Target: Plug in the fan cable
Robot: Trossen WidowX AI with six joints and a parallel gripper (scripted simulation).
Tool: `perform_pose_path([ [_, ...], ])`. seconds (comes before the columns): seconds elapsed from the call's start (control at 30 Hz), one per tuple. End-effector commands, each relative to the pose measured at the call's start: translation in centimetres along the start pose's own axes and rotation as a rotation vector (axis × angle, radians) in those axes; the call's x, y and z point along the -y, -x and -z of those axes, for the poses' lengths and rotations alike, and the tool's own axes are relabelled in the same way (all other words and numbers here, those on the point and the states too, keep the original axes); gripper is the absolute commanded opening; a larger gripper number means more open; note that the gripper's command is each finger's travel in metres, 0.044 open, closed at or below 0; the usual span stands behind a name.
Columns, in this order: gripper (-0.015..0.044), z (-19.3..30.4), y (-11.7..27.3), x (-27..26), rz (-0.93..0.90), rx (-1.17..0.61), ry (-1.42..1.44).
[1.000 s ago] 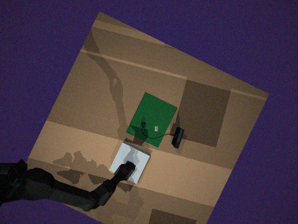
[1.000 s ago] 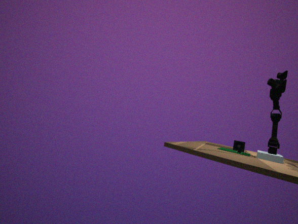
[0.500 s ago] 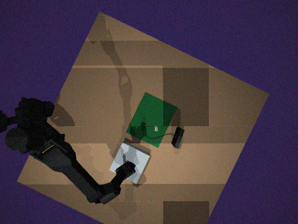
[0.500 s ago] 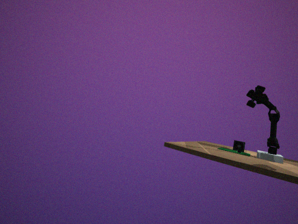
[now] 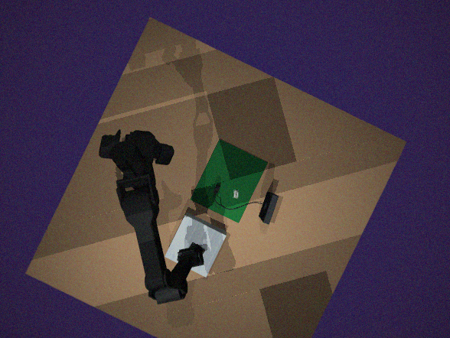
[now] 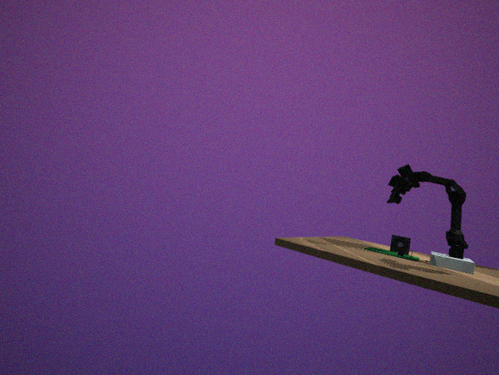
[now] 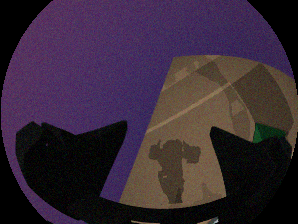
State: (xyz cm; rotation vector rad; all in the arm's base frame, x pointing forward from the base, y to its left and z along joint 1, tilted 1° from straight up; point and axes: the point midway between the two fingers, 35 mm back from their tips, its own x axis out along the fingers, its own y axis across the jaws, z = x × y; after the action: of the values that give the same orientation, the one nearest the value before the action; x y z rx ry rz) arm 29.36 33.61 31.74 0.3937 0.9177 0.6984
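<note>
Green circuit board (image 5: 233,180) lies flat on the brown table (image 5: 325,214), with the small white four-pin fan header (image 5: 236,194) near its lower middle. The black fan (image 5: 269,207) stands on edge just beside the board's right side, and its thin black cable (image 5: 233,206) curves across the board to a dark plug (image 5: 216,188) that lies on the board to the left of the header, apart from it. The plug is small and shadowed in the top view, so which way it faces cannot be told.

The gripper (image 6: 395,192) hangs high above the table, well apart from board and plug, its jaws spread wide with nothing between them; the wrist view shows both dark fingers parted over bare table and only a corner of the board. The arm rises from its grey base plate (image 5: 184,233).

The step in hand appears to be the reach toward the plug. To do it well, the arm should descend with the jaws astride the plug's body rather than the cable, close squarely so the plug does not twist, and lift only enough to line it up over the header before pressing straight down
</note>
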Motion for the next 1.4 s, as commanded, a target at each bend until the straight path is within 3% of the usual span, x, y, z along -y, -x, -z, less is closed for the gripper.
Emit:
perform_pose_path([
  [0.0,0.0440,0.7,0.0,7.6,0.198,-0.072,0.028],
  [0.37,0.0440,6.1,5.5,24.2,0.583,-0.413,0.035],
  [0.57,0.0440,9.9,9.3,28.9,0.663,-0.615,0.007],
  [0.83,0.0440,10.0,9.2,29.1,0.663,-0.615,0.007],
  [1.13,0.0440,14.7,3.6,34.3,0.662,-0.615,0.007],
  [1.37,0.0440,15.3,3.1,34.7,0.662,-0.615,0.007],
])
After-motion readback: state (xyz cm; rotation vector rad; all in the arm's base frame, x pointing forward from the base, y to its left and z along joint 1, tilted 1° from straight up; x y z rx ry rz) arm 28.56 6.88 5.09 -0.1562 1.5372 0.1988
